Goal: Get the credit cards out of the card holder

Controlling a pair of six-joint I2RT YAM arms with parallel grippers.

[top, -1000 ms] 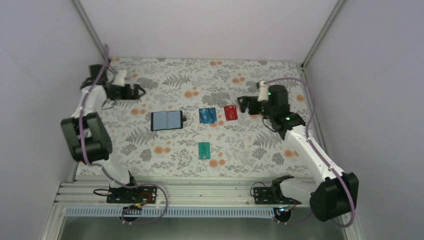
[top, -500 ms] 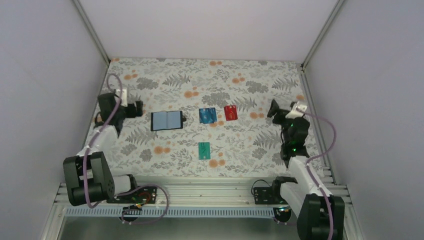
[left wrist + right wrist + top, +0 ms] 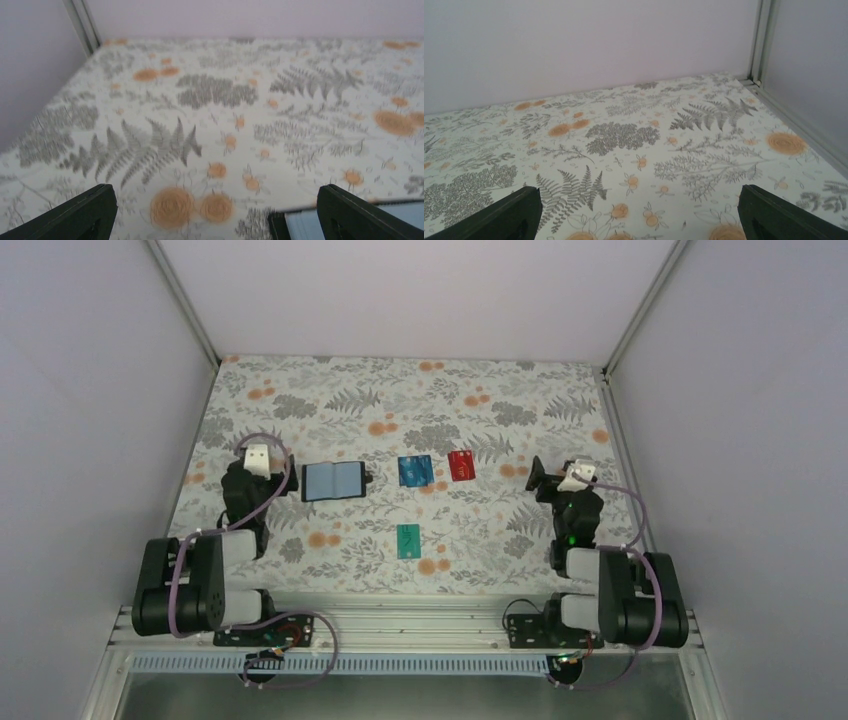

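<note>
The card holder (image 3: 333, 481) lies open on the table, light blue inside with dark edges; one corner shows in the left wrist view (image 3: 300, 226). No card shows in it. Two overlapping blue cards (image 3: 414, 471) and the red card (image 3: 461, 465) lie side by side to its right. The teal-green card (image 3: 407, 541) lies nearer the front. My left gripper (image 3: 250, 472) (image 3: 215, 220) is open and empty, just left of the holder. My right gripper (image 3: 548, 478) (image 3: 639, 220) is open and empty, right of the red card.
The floral table cover (image 3: 400, 400) is walled by pale panels at the back and both sides, with metal corner posts (image 3: 760, 40). Both arms are folded back near their bases on the aluminium rail (image 3: 400, 625).
Both arms have folded back toward their bases, the grippers coming nearer the front. The holder and the four cards have not moved.
</note>
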